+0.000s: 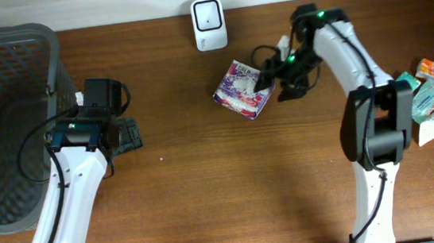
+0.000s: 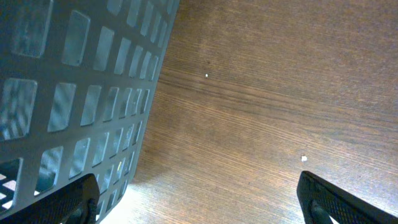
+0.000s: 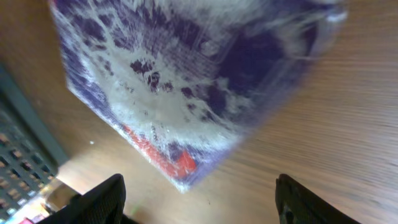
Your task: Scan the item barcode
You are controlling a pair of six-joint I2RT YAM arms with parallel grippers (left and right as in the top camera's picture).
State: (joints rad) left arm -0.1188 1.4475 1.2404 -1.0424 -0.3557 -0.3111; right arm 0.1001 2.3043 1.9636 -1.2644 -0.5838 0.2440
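Right now the purple-and-white packet [image 1: 242, 89] sits on the wooden table [image 1: 231, 184] near the white scanner [image 1: 209, 24], a little out from it toward the middle of the table. The right gripper [image 1: 271, 87] is just beside the packet's right-hand edge. From the right wrist camera its two dark fingers [image 3: 102, 202] stand well apart at the bottom corners of the view, and the packet fills the space ahead of them. It is blurred, with a red strip along its lower edge, and neither fingertip touches it, so the jaws are spread and holding nothing. I cannot tell whether the packet lies flat or is tipped on a corner. The left gripper [image 1: 126, 134] is well away, also spread wide and empty, just beside the grey mesh basket [image 1: 2, 126] at the table's left end. A few loose wrappers [image 1: 429, 89] lie at the far right edge of the brown wood-grain top, and a pale wall runs behind the scanner.
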